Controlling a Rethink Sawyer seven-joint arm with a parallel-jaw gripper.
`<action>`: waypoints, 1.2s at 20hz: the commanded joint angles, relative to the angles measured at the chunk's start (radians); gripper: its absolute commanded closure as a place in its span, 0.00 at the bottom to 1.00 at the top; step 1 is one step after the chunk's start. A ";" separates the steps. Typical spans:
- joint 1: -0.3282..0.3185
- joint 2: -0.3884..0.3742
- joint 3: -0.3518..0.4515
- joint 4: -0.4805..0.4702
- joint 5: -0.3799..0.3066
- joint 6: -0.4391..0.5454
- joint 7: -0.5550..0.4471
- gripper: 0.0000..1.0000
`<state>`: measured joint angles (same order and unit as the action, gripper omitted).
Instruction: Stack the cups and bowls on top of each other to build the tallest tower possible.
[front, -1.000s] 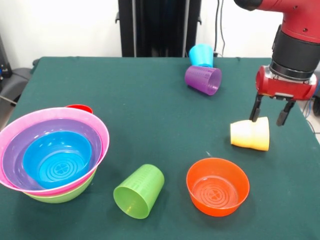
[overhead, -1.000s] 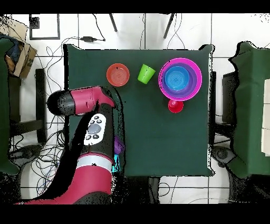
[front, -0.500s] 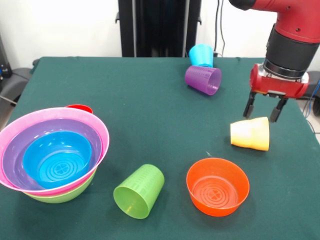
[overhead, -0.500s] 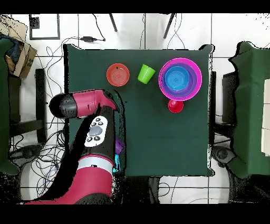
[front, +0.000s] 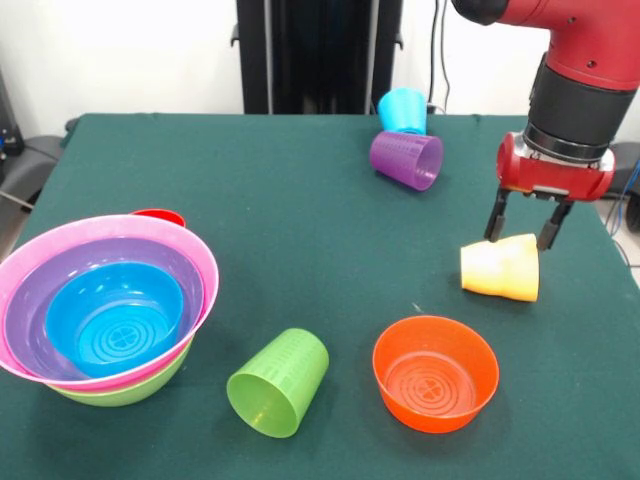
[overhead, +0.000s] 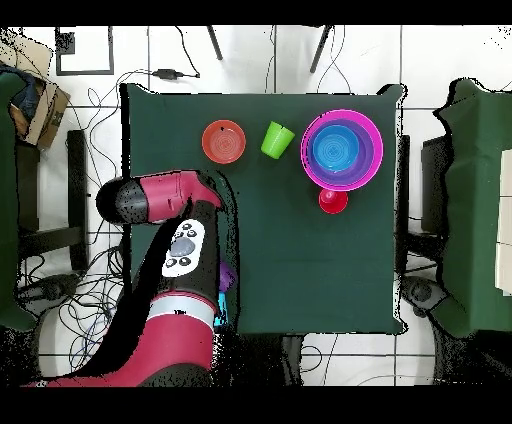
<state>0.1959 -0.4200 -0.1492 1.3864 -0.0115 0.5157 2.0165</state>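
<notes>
My gripper (front: 521, 231) stands open just above and behind the pale yellow cup (front: 500, 267), which lies on its side at the right of the table. A lime green cup (front: 279, 382) (overhead: 277, 139) lies on its side near the front, beside the small orange bowl (front: 436, 372) (overhead: 224, 141). A purple cup (front: 407, 159) and a light blue cup (front: 403, 110) lie together at the back. The tower (front: 105, 305) (overhead: 343, 149) at the left is a blue bowl nested in purple, pink and lime green bowls. In the overhead view the arm hides the yellow cup.
A small red object (front: 158, 216) (overhead: 333, 201) sits just behind the nested bowls. The right table edge (front: 612, 240) runs close to the gripper. Chairs stand at both sides of the table in the overhead view.
The gripper hovered over the yellow cup and shifted slightly left, staying open. The cup has not moved.
</notes>
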 joint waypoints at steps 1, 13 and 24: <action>0.003 0.077 0.054 -0.001 0.019 -0.065 0.164 0.00; 0.021 0.072 0.045 0.015 0.036 -0.070 0.179 0.00; 0.058 0.049 0.018 0.010 0.074 -0.010 0.197 0.00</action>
<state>0.2305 -0.3991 -0.1806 1.3862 0.0220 0.4801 2.0191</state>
